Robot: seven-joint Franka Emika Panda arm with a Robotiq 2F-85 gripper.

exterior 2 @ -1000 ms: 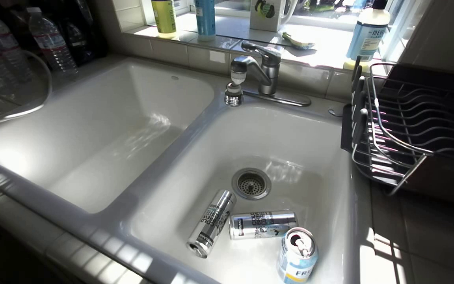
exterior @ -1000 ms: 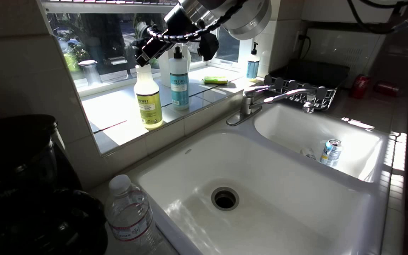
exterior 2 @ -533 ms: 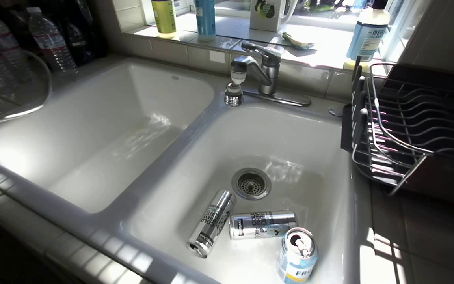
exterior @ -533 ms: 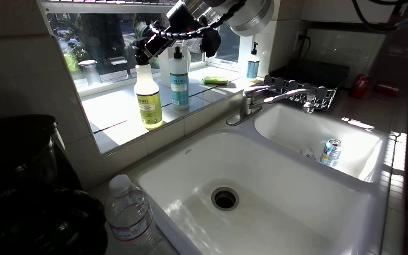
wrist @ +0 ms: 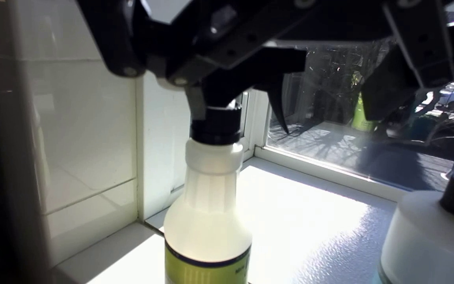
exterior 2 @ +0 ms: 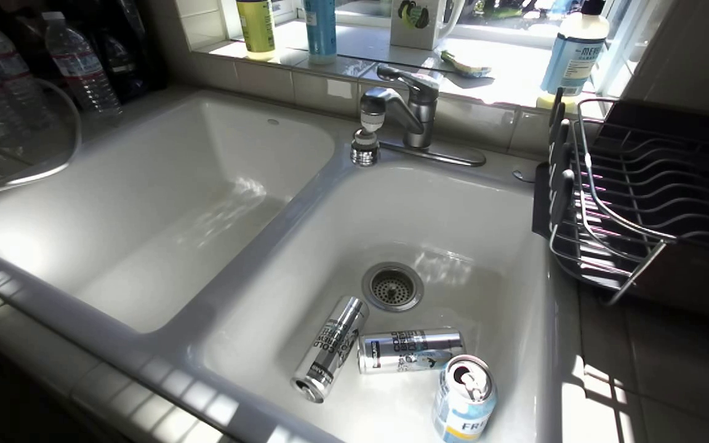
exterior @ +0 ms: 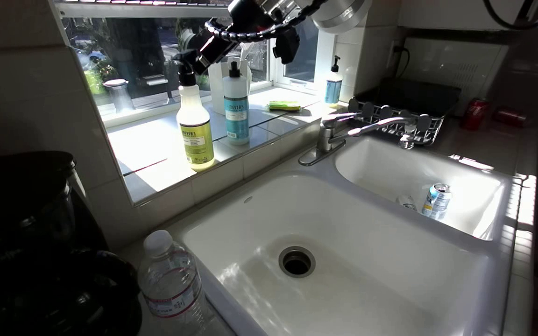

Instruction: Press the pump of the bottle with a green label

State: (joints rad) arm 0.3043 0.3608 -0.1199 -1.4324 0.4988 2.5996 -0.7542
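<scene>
The bottle with a green label (exterior: 197, 144) stands upright on the window sill; its label reads yellow-green. In the exterior view its black trigger-type pump (exterior: 186, 74) shows on top. My gripper (exterior: 243, 63) stands open at the height of this pump, one finger (exterior: 206, 56) close beside it. In the wrist view the gripper (wrist: 286, 104) comes in from the top with its fingers wide apart. There the left finger covers part of the pump (wrist: 216, 128), and whether they touch I cannot tell. Only the lower part of the bottle (exterior 2: 258, 27) shows in the other exterior frame.
A blue-label bottle (exterior: 237, 114) stands right of the green-label one, with a white mug (exterior 2: 416, 24) behind. Further along the sill lie a green packet (exterior: 284, 106) and another soap bottle (exterior: 333, 88). Below are the faucet (exterior: 326, 135) and double sink (exterior: 367, 196).
My gripper has moved a little up and to the right in the exterior view, still close to the bottle's top. More of the black pump now shows. The bottle stands where it was; the jaws stay wide.
</scene>
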